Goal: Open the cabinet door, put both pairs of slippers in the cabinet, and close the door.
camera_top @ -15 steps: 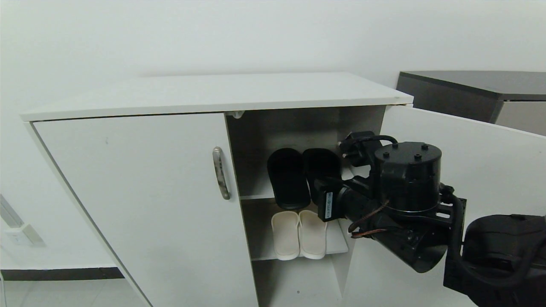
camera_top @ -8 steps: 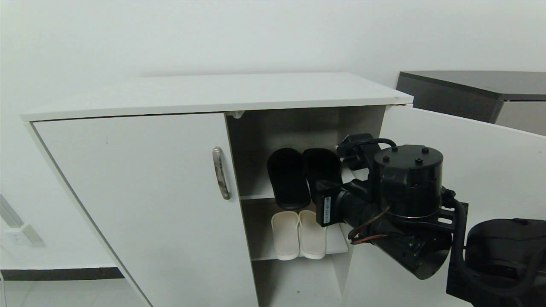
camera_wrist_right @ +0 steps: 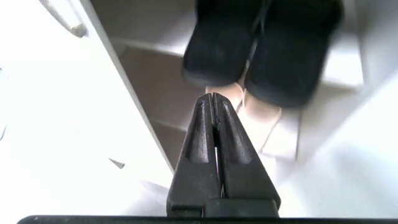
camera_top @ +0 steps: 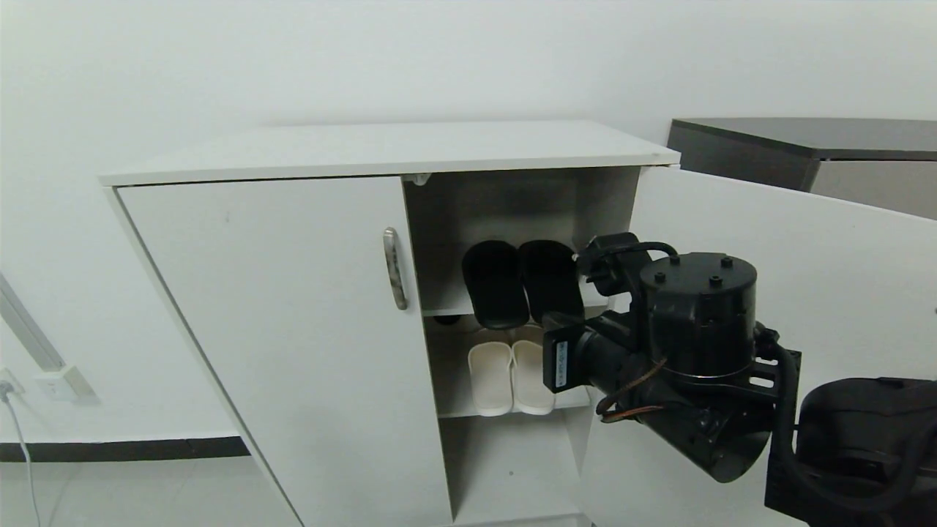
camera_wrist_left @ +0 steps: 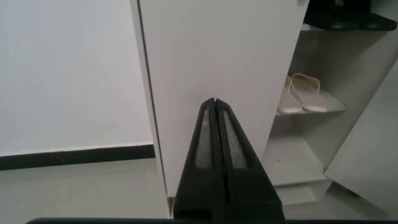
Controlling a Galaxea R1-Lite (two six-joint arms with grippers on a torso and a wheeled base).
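Note:
The white cabinet (camera_top: 388,150) has its right door (camera_top: 776,241) swung open and its left door (camera_top: 278,315) closed. A pair of black slippers (camera_top: 521,282) lies on the upper shelf, toes hanging over the edge. Below them, a pair of white slippers (camera_top: 510,377) rests on the middle shelf. My right arm (camera_top: 695,344) hangs in front of the opening. Its right gripper (camera_wrist_right: 212,98) is shut and holds nothing, pointing at the black slippers (camera_wrist_right: 261,43) from a short way outside. My left gripper (camera_wrist_left: 214,101) is shut too, facing the closed left door (camera_wrist_left: 211,50), with the white slippers (camera_wrist_left: 303,93) off to one side.
The closed door carries a metal handle (camera_top: 394,279) next to the opening. A dark grey counter (camera_top: 805,150) stands behind the open door at the right. A wall socket (camera_top: 66,382) and a cable (camera_top: 18,439) are at the left, above a dark skirting (camera_top: 124,448).
The whole head picture has shifted, so the camera has moved: the cabinet now looks smaller and farther right. My right arm is farther from the shelves. Both pairs of slippers lie as before.

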